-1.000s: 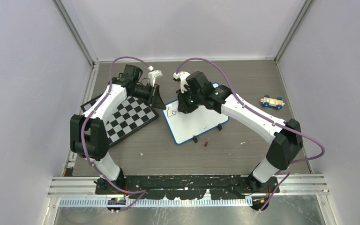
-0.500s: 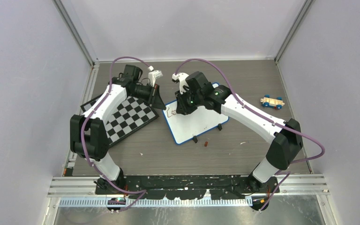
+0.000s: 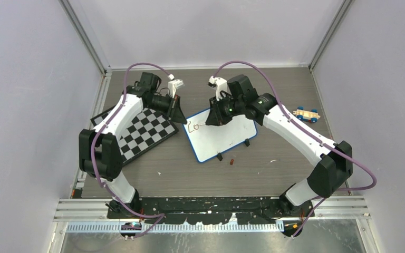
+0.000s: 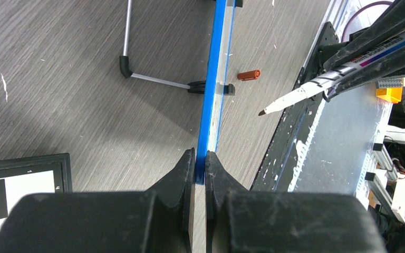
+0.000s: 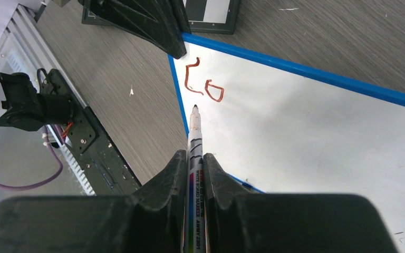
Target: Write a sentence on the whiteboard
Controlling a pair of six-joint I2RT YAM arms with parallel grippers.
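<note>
**Whiteboard clamped, marker poised.** A blue-framed whiteboard lies askew at the middle of the grey table. Its left corner sits just beside a chessboard, and both arms reach in over it.

The left gripper is clenched on the board's blue frame at the far-left corner. Its wrist camera sees the board edge-on, a thin blue line running away from the pinching fingers, and none of the writing.

The right gripper grasps a marker by the barrel, tip forward. From the right wrist the sentence reads only "Co", in brownish-red strokes near the clamped corner (overhead, the same letters are a small scrawl). That view puts the marker tip just below the "C" but cannot show whether it touches. The left wrist's side-on look shows the tip standing apart from the board's face.

The left wrist also picks out a brownish-red cap on the table, near one black clip foot. Only the overhead camera takes in a small toy car, well apart to the right.
</note>
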